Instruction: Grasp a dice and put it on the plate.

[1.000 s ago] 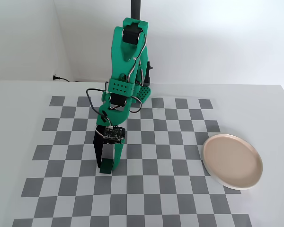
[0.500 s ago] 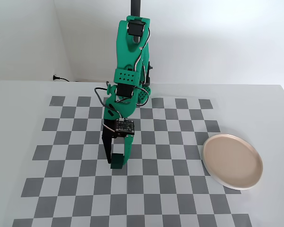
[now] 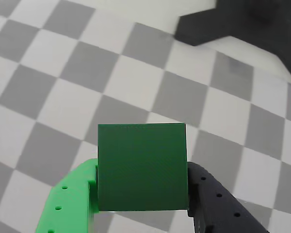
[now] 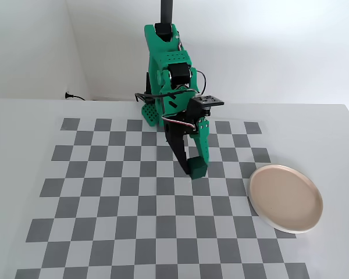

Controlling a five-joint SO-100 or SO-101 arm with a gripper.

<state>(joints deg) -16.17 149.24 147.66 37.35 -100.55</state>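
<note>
Dice (image 3: 142, 167) fills the near foreground of the wrist view, one plain green face square to the lens. Gripper (image 3: 142, 194) is closed on it: a green finger (image 3: 72, 199) presses the left side, a black finger (image 3: 218, 204) the right. Checker mat (image 3: 87, 73) lies below and looks out of contact, though this view alone cannot settle that.

Fixed view: arm (image 4: 171, 81) reaches down over the mat's middle, dice (image 4: 198, 168) at the fingertips, well above the squares. Plate (image 4: 285, 198) sits empty, well apart, to the right and nearer the camera.

Step in hand, as I judge it: carry. Hold the squeeze steady, stay clear of the mat, swing right, lower over the plate's centre before opening; a drop from height could bounce the cube off the rim.

Only the wrist view shows the contact on both faces. Only the fixed view shows the plate.
</note>
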